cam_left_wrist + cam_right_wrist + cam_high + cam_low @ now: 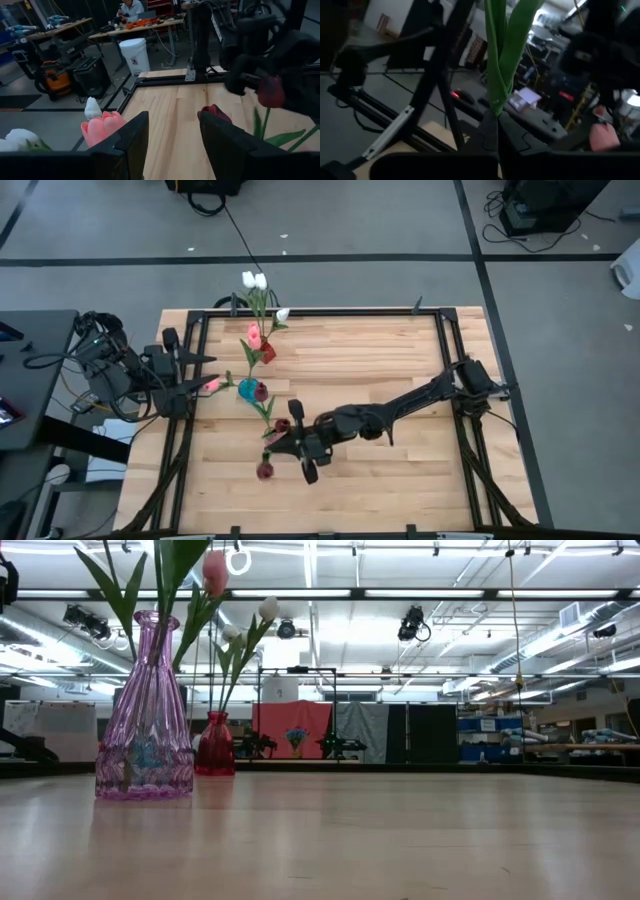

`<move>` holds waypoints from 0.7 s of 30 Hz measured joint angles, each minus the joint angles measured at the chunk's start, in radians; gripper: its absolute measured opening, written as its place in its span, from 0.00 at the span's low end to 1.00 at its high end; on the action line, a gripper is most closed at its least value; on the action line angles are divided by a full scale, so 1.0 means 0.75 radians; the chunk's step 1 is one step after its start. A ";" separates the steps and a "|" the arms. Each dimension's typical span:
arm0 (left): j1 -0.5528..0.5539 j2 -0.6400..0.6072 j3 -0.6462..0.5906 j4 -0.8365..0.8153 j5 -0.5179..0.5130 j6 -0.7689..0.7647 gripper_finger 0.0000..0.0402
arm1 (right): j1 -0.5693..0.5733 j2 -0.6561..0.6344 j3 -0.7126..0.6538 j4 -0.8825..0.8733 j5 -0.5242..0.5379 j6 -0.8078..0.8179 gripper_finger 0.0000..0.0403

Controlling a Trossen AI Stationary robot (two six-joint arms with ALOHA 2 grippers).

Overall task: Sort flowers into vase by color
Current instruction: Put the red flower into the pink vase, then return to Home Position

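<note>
Nearest us, our right tool (290,442) is pinched shut on the green stem (496,65) of a dark red flower (264,470), held at the pink-purple vase. Beside the blue vase our left tool (172,135) waits with its fingers apart and nothing between them. Beyond the blue vase, the red vase (267,352) already carries white flowers (254,280), so we judge sorting partly done.

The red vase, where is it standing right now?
In the high view the red vase stands on the table's far left part, beyond the blue-looking vase, holding white tulips.
</note>
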 joint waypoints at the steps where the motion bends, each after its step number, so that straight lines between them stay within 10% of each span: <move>1: 0.000 0.000 0.000 0.000 0.000 -0.001 0.46 | -0.008 0.000 0.000 -0.005 0.000 0.013 0.01; 8: 0.000 0.000 0.000 0.000 0.000 -0.011 0.46 | -0.057 -0.001 0.000 -0.074 -0.001 0.214 0.04; 21: 0.000 -0.006 0.018 -0.006 0.009 -0.026 0.46 | -0.125 -0.125 -0.001 -0.521 0.034 0.466 0.40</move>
